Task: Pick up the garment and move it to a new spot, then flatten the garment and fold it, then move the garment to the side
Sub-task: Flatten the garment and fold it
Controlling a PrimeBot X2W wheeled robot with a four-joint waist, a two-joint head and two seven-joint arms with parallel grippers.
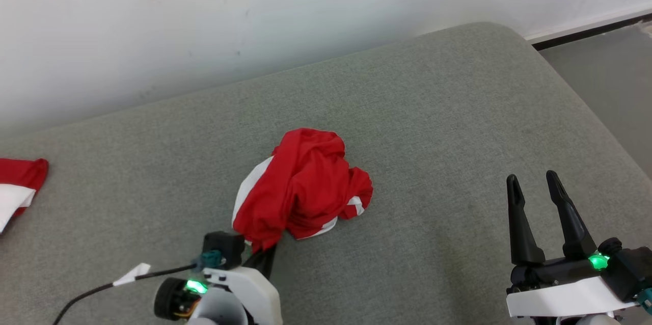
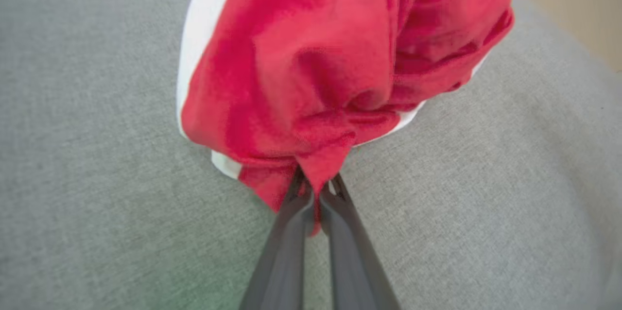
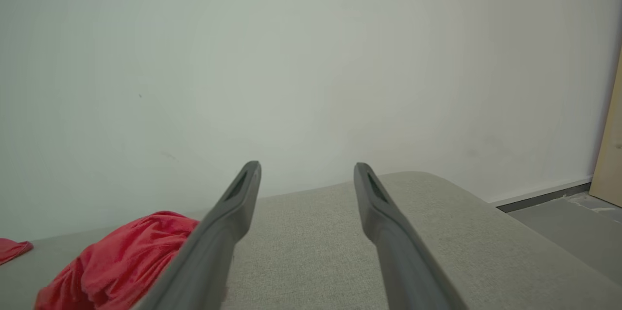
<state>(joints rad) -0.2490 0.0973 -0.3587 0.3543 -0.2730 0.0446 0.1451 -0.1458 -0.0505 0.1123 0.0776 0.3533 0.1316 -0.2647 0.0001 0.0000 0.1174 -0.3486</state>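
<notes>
Pinching a red fold of the garment [image 2: 316, 72], the left gripper [image 2: 316, 188] has its two dark fingers clamped together, with fabric bunched between them and over their tips. The garment is a crumpled red-and-white heap on the grey cushion [image 1: 433, 111]. It lies straight ahead of the left gripper, its near edge caught in the fingers and the rest spreading away from them. In the left wrist view a white band shows to the left of the tips and under the red mass, while the thicker red folds rise ahead and to the right. In the head view the fingers run in under the heap's near edge, so the fabric hides their tips.

The right gripper [image 1: 535, 182] stands released, fingers spread with nothing between them. It is well apart from the garment, which lies off to its left and a little ahead. In the right wrist view the heap sits low beside the left finger and partly behind it. Past the tips are the cushion's far edge and a pale wall [image 1: 204, 19].

A second red-and-white piece [image 1: 18, 182] lies far to the left of the left gripper. Grey floor [image 1: 611, 75] shows ahead and to the right of the right gripper.
</notes>
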